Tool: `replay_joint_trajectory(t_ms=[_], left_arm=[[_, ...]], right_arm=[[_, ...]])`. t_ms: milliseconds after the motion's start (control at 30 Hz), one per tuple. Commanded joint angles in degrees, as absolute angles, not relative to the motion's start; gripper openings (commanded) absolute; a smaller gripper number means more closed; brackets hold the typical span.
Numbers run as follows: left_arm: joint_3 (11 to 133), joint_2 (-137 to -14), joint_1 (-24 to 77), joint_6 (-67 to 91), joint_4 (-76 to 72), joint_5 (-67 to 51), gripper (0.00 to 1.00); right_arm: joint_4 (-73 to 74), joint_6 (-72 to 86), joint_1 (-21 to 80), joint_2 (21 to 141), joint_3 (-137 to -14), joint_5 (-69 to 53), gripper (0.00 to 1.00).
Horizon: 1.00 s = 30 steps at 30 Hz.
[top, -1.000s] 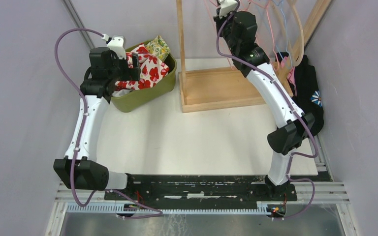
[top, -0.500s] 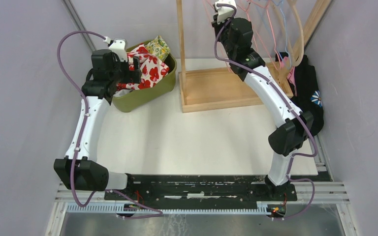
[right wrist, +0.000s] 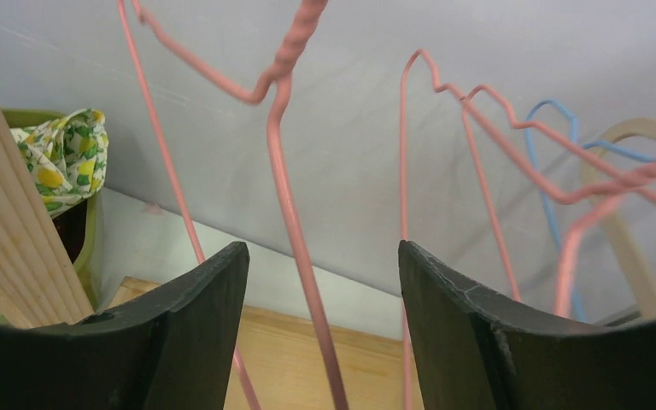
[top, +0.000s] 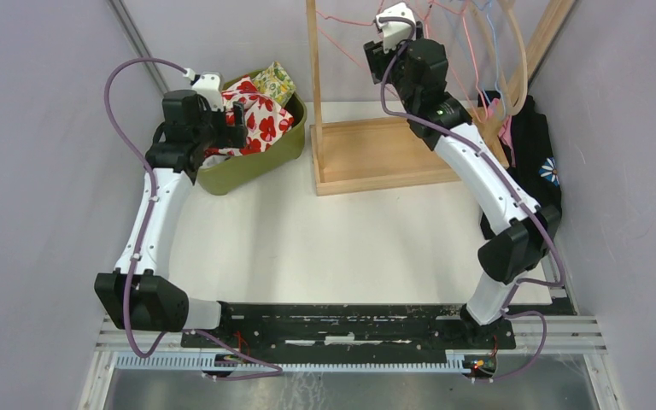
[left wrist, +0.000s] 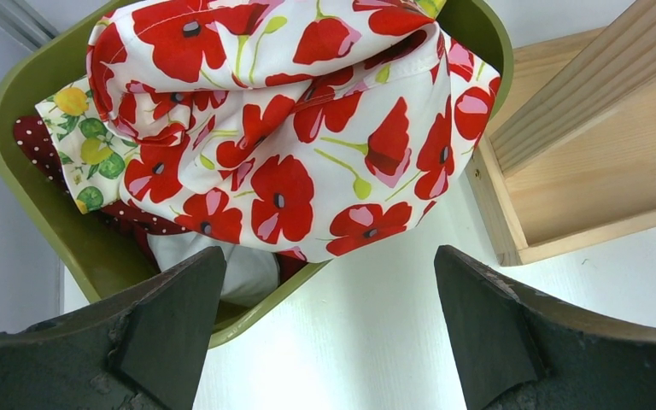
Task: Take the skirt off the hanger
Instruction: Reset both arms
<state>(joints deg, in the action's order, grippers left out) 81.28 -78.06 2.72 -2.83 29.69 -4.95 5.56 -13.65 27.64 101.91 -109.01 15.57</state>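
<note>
Green bin (left wrist: 43,213) held mixed fabrics (left wrist: 81,141).
Poppy-print skirt (left wrist: 290,145) lay below the wide left tool (left wrist: 325,295); wide right tool (right wrist: 320,282) straddled pink hanger (right wrist: 284,188).

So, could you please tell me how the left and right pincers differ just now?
The left pincer hangs low over the poppy cloth in the green tub; the right pincer is raised beside a pink hanger. Nothing sits between the left pincer's jaws, while that hanger's wire runs between the right pincer's. Both stand open, gripping nothing.
</note>
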Motion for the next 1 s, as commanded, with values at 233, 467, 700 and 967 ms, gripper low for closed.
replay_joint_trajectory(t_ms=[233, 467, 700, 967], left_arm=[[76.33, -76.42, 3.07, 0.18, 21.36, -4.05, 0.99], [72.38, -76.46, 4.17, 0.61, 18.84, -1.13, 0.99], [72.44, -77.34, 5.79, -0.05, 18.19, 1.83, 0.99], [72.12, -77.35, 6.30, -1.20, 18.37, 2.81, 0.99]], right_arm=[[4.96, -15.62, 27.84, 87.42, -106.15, 14.65, 0.80], [9.56, -10.26, 27.96, 80.33, -96.26, 13.24, 0.81], [13.58, -6.32, 28.38, 76.00, -86.37, 12.96, 0.82], [16.58, -3.20, 28.38, 76.02, -83.13, 12.54, 0.83]])
